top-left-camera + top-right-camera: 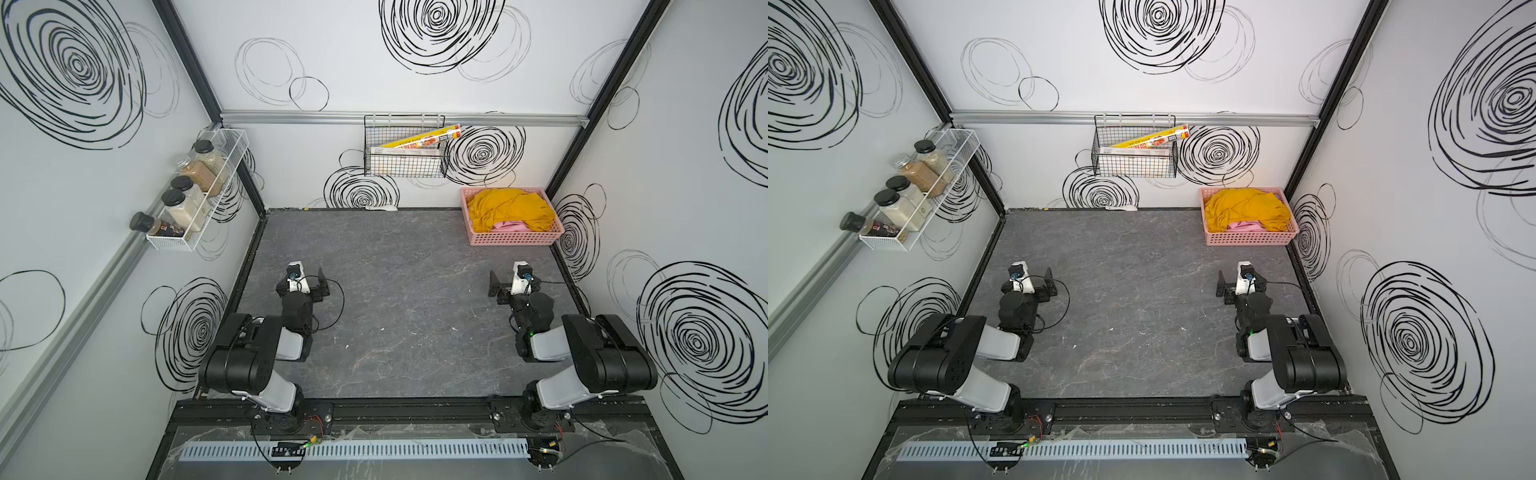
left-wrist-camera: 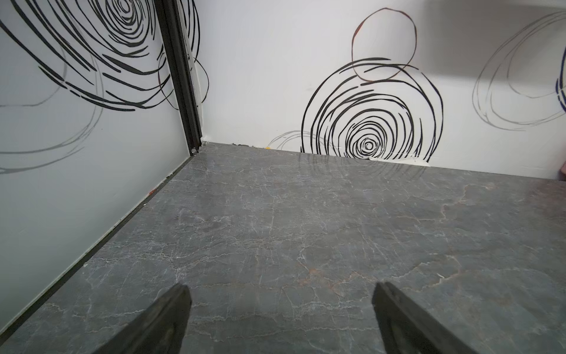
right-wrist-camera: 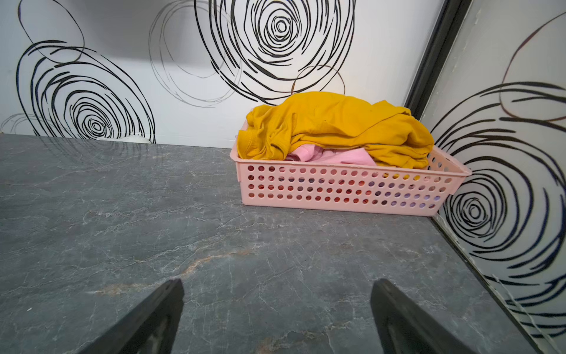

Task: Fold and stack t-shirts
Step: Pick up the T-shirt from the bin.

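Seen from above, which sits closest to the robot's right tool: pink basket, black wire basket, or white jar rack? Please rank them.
1. Pink basket, far right corner, just ahead of the right tool.
2. Black wire basket, on the back wall.
3. White jar rack, on the left wall.

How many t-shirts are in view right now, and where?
2. The mustard-yellow t-shirt lies crumpled on top in the pink basket in the far right corner. The light pink t-shirt peeks out beneath it. More may be hidden underneath.

grey surface [image 1: 407,299] lies open across its middle and left; pink basket [image 1: 515,239], heaped with t-shirts [image 1: 509,208], blocks the far right corner.
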